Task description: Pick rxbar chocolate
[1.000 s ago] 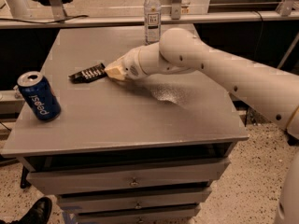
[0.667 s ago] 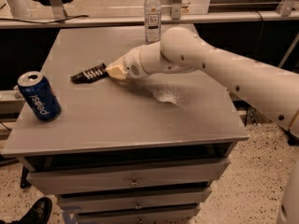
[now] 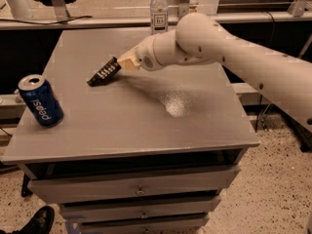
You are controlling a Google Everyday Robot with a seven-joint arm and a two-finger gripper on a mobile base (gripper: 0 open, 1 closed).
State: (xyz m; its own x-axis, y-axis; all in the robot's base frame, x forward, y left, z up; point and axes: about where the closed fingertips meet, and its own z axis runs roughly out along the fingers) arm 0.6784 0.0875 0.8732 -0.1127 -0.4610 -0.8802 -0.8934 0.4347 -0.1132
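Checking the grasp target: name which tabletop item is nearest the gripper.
The rxbar, dark and flat, its end meeting the gripper; the can and bottle sit well away.

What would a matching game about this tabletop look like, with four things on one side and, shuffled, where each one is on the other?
Things:
1. Pepsi can
2. water bottle
3. rxbar chocolate
4. gripper

Places:
a. at the tip of the white arm, against the bar's right end
b. near the front left corner of the table
c. left of the table's centre, tilted
d. upright at the far edge

Pairs: 1-b, 2-d, 3-c, 4-a.
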